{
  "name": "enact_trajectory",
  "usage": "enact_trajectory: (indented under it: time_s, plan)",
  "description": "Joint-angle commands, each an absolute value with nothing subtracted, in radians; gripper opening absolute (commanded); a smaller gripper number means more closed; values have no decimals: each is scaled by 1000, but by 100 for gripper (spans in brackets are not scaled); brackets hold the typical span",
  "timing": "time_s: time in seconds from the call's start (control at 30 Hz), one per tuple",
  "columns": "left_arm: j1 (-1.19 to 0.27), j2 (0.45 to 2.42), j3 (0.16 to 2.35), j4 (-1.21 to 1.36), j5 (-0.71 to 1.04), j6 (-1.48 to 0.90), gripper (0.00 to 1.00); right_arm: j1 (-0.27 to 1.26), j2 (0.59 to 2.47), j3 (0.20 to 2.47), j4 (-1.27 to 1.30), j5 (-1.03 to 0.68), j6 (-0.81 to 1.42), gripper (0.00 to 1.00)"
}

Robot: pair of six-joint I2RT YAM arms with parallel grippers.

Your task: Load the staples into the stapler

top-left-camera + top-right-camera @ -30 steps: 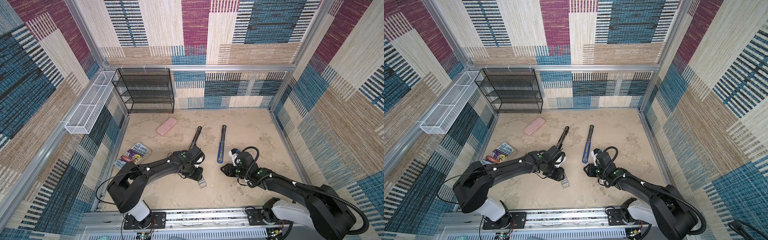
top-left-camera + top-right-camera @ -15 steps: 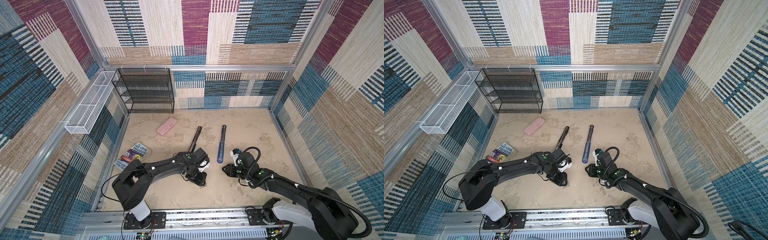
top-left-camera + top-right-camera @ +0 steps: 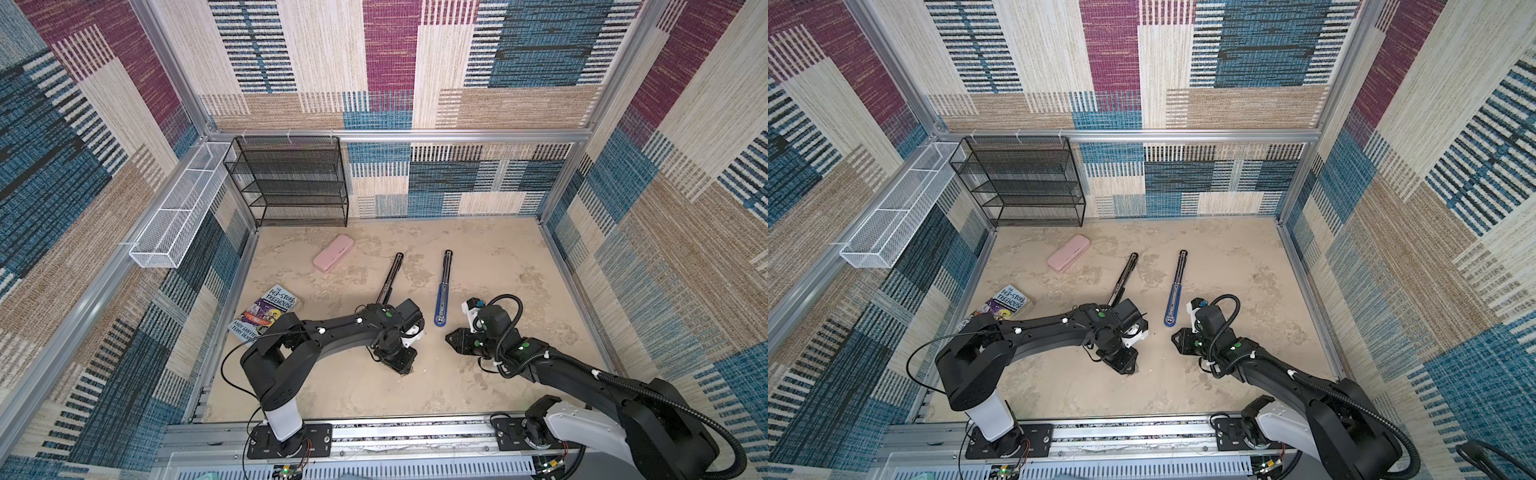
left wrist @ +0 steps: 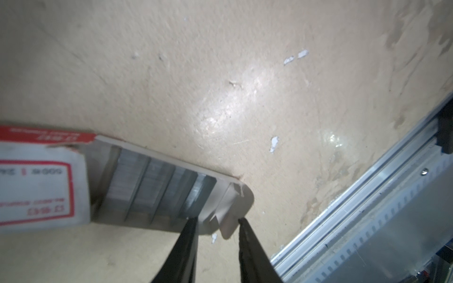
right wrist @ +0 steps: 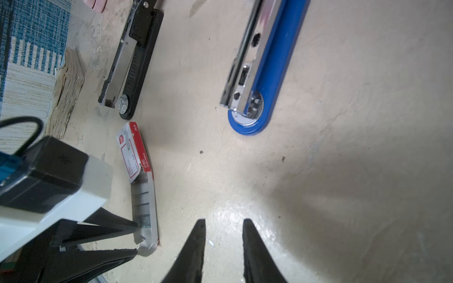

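Observation:
The staples (image 4: 157, 186) are grey strips in a row in a tray that is slid partway out of its white box with red edges (image 4: 36, 186). The box lies flat on the floor and also shows in the right wrist view (image 5: 133, 152). My left gripper (image 4: 217, 218) points down at the tray's far end. Its fingertips stand apart at the tray's edge, either side of the end flap, gripping nothing. A blue stapler (image 3: 444, 286) and a black stapler (image 3: 390, 276) lie folded open beyond it. My right gripper (image 5: 223, 221) hovers open over bare floor, right of the tray.
A pink oblong case (image 3: 333, 258) lies at the back left and a paperback book (image 3: 266, 313) by the left wall. A black mesh rack (image 3: 291, 183) and a white wire basket (image 3: 178, 216) stand at the back left. The metal front rail (image 3: 374, 432) runs close in front of the left gripper.
My left wrist has turned and settled over the tray's end, hiding it from above, and its jaws have narrowed. The right arm has barely shifted.

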State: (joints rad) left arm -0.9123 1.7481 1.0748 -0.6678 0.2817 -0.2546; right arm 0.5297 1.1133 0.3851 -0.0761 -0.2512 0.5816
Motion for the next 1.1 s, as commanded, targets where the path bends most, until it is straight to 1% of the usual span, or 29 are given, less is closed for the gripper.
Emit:
enact_trajectory:
  time_s: [0.0, 0.27, 0.67, 1.07]
  plan:
    - [-915, 1759, 1081, -691, 252, -223, 32, 529, 1117, 390, -69, -250, 575, 30]
    - [-920, 1782, 1089, -691, 222, -213, 27, 529, 1103, 381, -73, -250, 580, 29]
    - [-923, 1749, 1117, -703, 198, -212, 27, 529, 1095, 361, -59, -258, 592, 29]
    - [-935, 1790, 1108, -704, 185, -199, 25, 529, 1096, 354, -54, -261, 595, 29]
